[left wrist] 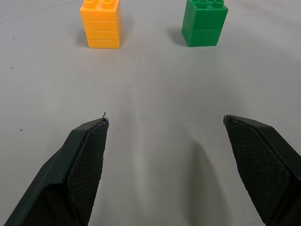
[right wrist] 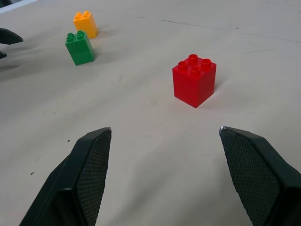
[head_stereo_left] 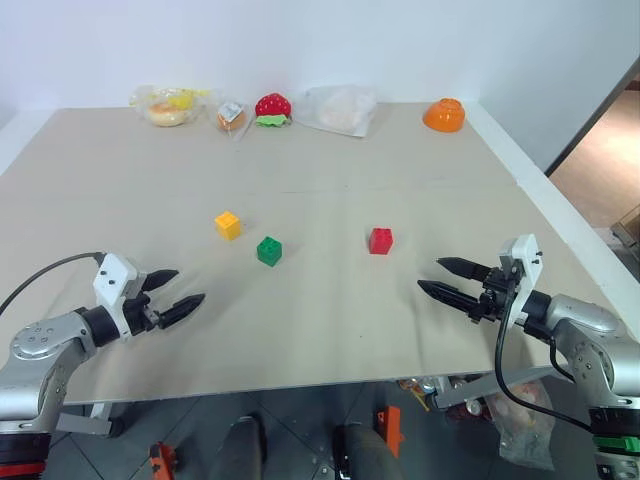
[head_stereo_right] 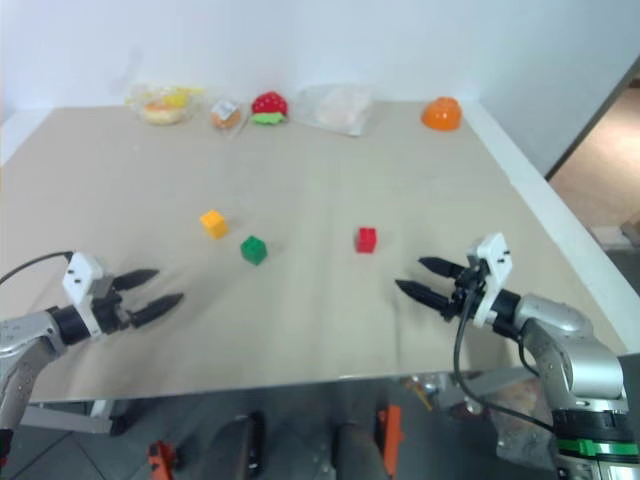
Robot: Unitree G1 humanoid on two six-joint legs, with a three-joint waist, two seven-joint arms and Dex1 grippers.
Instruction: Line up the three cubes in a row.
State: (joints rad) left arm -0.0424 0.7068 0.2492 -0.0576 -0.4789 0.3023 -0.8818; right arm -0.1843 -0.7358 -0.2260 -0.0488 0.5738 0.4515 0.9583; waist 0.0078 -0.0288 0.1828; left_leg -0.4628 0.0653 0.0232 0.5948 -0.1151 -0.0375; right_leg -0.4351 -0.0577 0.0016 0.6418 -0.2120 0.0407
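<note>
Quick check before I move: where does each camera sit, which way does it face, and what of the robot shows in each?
Head stereo pair: looks forward and down over the beige table; shows left gripper and right gripper, both open.
Left wrist: looks along its fingers at the yellow-orange studded plastic cube and green studded plastic cube.
Right wrist: faces the red studded plastic cube.
Shared: both wrist views show the yellow-orange and green cubes.

Yellow-orange cube (head_stereo_left: 228, 224) and green cube (head_stereo_left: 269, 250) near together, red cube (head_stereo_left: 380, 240) well apart rightward, all upright, studs up.
</note>
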